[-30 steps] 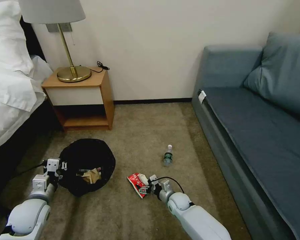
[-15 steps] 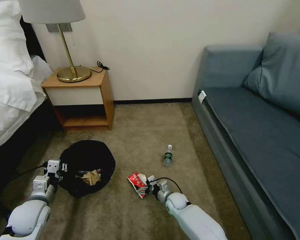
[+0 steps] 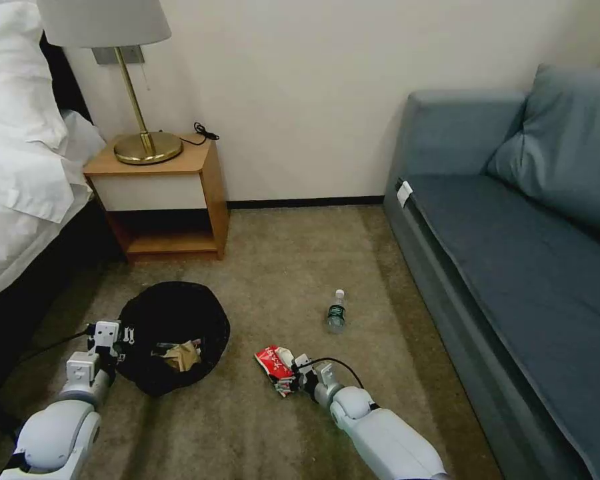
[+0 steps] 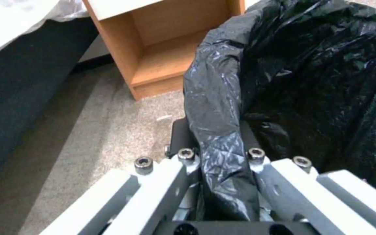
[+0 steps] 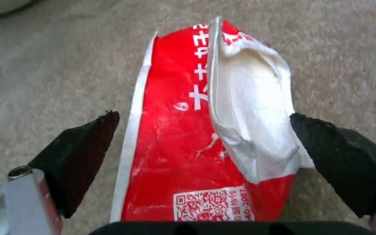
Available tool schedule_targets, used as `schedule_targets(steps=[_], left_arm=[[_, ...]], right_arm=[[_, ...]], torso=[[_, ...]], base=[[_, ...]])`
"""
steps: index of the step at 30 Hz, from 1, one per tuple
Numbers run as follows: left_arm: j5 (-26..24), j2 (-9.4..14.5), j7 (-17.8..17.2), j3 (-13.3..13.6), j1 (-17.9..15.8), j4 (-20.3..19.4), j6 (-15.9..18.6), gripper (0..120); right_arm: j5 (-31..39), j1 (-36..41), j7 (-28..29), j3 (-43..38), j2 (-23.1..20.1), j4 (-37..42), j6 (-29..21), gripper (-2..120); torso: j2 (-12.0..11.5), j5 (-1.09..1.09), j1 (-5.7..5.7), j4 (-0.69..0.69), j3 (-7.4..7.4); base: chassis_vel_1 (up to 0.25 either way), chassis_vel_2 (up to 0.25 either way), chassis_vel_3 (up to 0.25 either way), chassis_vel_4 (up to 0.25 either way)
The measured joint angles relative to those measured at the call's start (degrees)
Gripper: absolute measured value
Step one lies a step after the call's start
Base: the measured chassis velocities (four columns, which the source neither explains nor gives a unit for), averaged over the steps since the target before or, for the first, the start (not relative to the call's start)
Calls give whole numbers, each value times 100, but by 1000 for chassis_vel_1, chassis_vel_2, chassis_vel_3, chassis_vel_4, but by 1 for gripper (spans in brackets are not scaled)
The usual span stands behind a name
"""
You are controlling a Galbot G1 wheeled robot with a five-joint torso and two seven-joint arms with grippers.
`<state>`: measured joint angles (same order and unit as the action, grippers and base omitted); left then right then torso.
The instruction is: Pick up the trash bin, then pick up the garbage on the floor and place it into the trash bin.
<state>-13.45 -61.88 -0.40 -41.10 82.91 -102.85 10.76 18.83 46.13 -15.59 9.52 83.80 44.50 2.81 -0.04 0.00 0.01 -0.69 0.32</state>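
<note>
Trash bin (image 3: 173,333) in left gripper (image 4: 217,153); right gripper (image 5: 203,137) straddles packet (image 5: 205,130).

Layout around the trash bin (image 3: 173,337)

Nightstand (image 3: 163,197) stands behind the bin; packet (image 3: 273,368) lies on the carpet to its right, bottle (image 3: 336,315) farther right, sofa (image 3: 513,267) beyond; bed (image 3: 20,167) to its left.
</note>
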Motion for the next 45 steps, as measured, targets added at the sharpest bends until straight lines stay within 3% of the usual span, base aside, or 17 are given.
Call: schedule_targets(steps=[7,16,17,19,27,29,33,45], left_arm=[[0,-4,0,73,-90,55,0,5],[-1,-7,-10,121,-153,95,6,5],[-1,-7,-10,121,-153,95,6,5],[-5,-6,-11,111,-147,96,7,5],[-8,-6,-11,92,-116,92,7,5],[-10,-6,-10,85,-105,80,7,5],[-13,-6,-10,69,-84,59,6,5],[-13,30,-7,45,-25,-64,4,5]], right_arm=[[65,-56,-68,-19,44,-140,84,90],[118,-39,-164,-15,34,-175,164,52],[118,-39,-164,-15,34,-175,164,52],[133,-42,-167,-22,30,-173,166,40],[133,-8,-167,-52,31,-144,168,17],[127,12,-167,-59,30,-127,169,5],[123,26,-167,-62,27,-109,170,0],[127,-52,-159,-282,-9,144,390,0]], torso=[[0,0,0,0,0],[0,0,0,0,0],[0,0,0,0,0],[0,0,0,0,0],[0,0,0,0,0],[0,0,0,0,0],[0,0,0,0,0],[0,0,0,0,0]], base=[[0,0,0,0],[0,0,0,0],[0,0,0,0],[0,0,0,0],[0,0,0,0],[0,0,0,0],[0,0,0,0],[0,0,0,0]])
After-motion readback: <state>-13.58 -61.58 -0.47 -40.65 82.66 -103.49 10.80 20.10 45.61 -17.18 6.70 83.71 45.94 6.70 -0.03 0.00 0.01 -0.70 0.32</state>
